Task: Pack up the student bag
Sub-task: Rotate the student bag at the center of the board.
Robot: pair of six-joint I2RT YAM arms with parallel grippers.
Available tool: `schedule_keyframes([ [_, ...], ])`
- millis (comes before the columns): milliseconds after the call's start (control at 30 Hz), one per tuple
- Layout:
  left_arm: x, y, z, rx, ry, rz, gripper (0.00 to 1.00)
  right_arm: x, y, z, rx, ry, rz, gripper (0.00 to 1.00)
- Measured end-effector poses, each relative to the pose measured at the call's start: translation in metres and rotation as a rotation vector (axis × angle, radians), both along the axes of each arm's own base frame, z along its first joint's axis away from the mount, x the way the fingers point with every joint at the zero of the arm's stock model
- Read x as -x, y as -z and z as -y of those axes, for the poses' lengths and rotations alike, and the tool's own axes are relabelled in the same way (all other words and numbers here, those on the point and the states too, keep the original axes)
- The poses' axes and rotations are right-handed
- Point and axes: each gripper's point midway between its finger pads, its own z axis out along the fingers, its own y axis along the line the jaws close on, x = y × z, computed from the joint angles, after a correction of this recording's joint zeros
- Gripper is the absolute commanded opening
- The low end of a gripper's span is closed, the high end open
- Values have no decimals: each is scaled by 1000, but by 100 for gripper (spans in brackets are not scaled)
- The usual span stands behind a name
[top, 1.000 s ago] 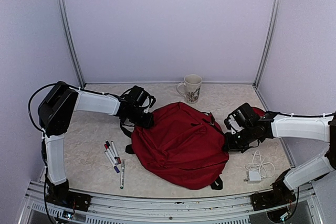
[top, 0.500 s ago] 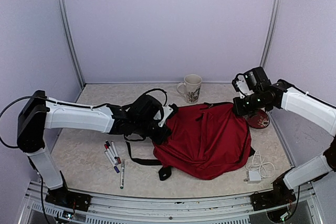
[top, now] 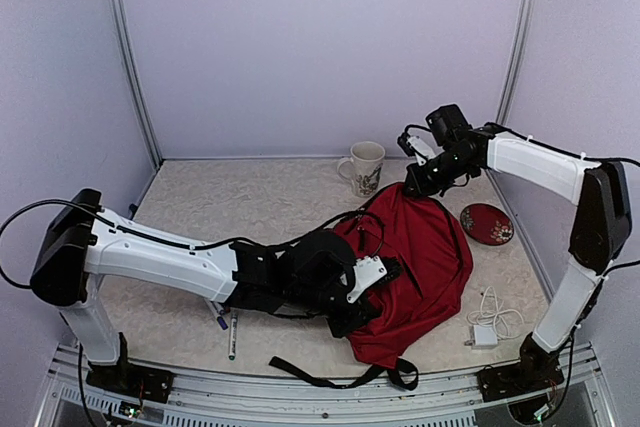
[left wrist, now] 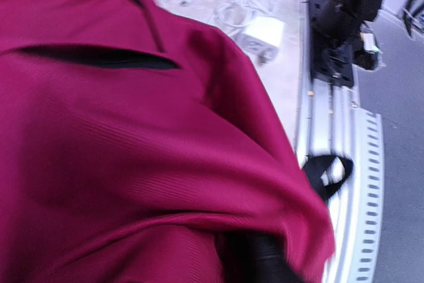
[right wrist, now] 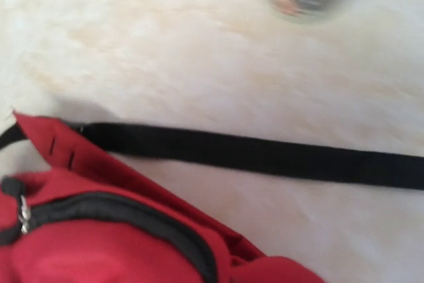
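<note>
Holding dark red soft fabric backpack (top: 430, 257) right of centre on the bench (top: 250, 207), top drawn up toward 12 o'clock | right claw (top: 415, 185) pressed together, pinching its top edge | left claw (top: 388, 275) at its 8 o'clock edge, buried in fabric, cannot tell if spread | white printed ceramic mug (top: 366, 167) upright at its 11 o'clock

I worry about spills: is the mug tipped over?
No, the mug stands upright on its base beside the student bag.
</note>
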Motion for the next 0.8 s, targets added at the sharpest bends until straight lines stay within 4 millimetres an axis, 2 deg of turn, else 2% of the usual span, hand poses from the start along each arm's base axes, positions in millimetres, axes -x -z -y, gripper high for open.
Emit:
schedule_keyframes([
  [100, 16, -1, 7, 6, 64, -22, 77, -7, 10, -29, -34, -54, -5, 34],
  [200, 27, -6, 8, 14, 110, -24, 90, -19, 5, -52, -71, -87, 33, 53],
  [267, 28, -15, 4, 23, 121, -14, 97, -24, -1, -57, -80, -90, 61, 63],
  [333, 21, -28, -5, 47, 109, -2, 99, -26, -3, -57, -75, -73, 74, 69],
  [367, 13, -37, -12, 65, 89, 0, 99, -27, -3, -55, -65, -60, 85, 71],
  [433, -18, -57, -29, 111, 10, 9, 99, -23, -1, -42, -28, -22, 95, 75],
  [500, -66, -75, -50, 156, -119, 15, 98, -13, 3, -23, 17, 35, 93, 79],
  [533, -85, -78, -58, 167, -173, 14, 97, -6, 3, -13, 40, 64, 94, 80],
  [567, -115, -78, -71, 172, -258, 10, 96, 1, 3, -2, 56, 96, 93, 81],
  [600, -133, -73, -80, 163, -310, 3, 96, 8, 4, 9, 73, 126, 91, 82],
  [667, -166, -51, -94, 118, -405, -20, 95, 24, 9, 27, 97, 178, 78, 84],
  [733, -178, -17, -98, 49, -449, -55, 95, 41, 20, 45, 124, 221, 43, 84],
  [800, -176, 20, -100, -36, -464, -92, 95, 61, 39, 62, 155, 263, -8, 86],
])
